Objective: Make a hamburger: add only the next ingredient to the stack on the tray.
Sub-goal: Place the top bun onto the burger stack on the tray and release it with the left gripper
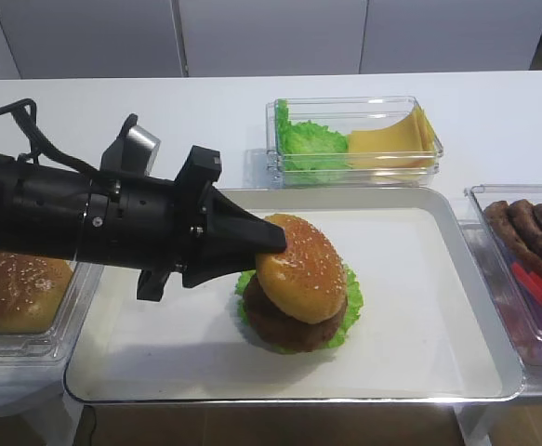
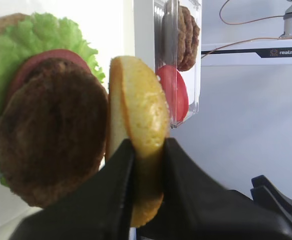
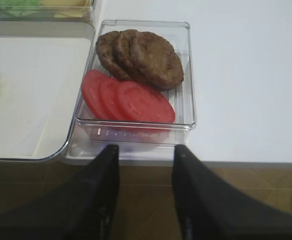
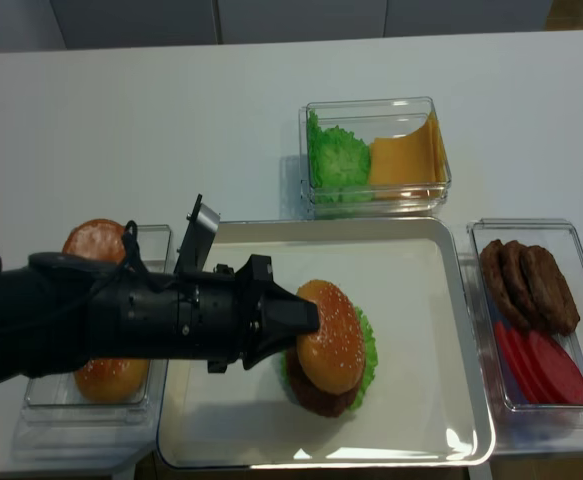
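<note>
Between the left fingers (image 2: 110, 200), the bun top (image 2: 140, 120) is tilted over the patty (image 2: 53, 135).

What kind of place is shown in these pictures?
Probably a robot lab set up as a burger-making station, not a real kitchen. A black left gripper holds a sesame bun top over a metal tray on a plain white table, with ingredients sorted in clear plastic bins.
</note>
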`<state>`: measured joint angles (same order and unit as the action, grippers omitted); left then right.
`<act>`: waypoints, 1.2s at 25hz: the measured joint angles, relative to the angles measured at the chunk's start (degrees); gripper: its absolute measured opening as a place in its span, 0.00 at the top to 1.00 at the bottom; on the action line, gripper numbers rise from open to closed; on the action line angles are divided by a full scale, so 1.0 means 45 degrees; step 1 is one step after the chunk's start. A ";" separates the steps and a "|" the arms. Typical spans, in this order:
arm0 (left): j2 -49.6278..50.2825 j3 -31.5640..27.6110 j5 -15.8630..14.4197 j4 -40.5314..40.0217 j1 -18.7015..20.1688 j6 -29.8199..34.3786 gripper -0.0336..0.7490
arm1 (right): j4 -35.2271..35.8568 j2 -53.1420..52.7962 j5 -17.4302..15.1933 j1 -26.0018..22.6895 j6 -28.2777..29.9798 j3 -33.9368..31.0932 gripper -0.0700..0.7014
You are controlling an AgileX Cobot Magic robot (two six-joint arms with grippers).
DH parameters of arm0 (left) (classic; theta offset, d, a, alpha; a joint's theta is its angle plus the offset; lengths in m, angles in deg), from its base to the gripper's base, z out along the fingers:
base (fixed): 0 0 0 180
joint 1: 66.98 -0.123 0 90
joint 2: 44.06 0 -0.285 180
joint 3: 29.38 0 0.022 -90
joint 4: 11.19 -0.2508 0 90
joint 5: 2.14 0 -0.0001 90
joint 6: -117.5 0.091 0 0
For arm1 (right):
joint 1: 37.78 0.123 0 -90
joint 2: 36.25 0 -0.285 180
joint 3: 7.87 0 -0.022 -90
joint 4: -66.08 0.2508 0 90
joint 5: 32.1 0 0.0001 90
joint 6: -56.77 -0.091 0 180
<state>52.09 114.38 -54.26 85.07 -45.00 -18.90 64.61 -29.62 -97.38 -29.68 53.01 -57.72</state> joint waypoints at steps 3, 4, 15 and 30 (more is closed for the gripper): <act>0.0000 0.0000 -0.0026 0.0000 0.0000 -0.0016 0.82 | 0.0000 0.0000 0.0000 0.0000 0.0000 0.0000 0.56; 0.0000 0.0000 -0.0049 0.0000 0.0000 -0.0016 0.82 | 0.0000 0.0000 0.0000 0.0000 0.0000 0.0000 0.56; 0.0000 0.0000 -0.0335 0.0422 0.0000 -0.0016 0.82 | 0.0000 0.0000 0.0000 0.0000 0.0000 0.0000 0.56; 0.0000 0.0000 0.0008 -0.0256 0.0000 -0.0078 0.82 | 0.0000 0.0000 0.0000 0.0000 0.0045 0.0000 0.56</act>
<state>52.09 114.38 -54.22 83.92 -45.00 -19.25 64.61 -29.62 -97.38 -29.68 53.21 -57.72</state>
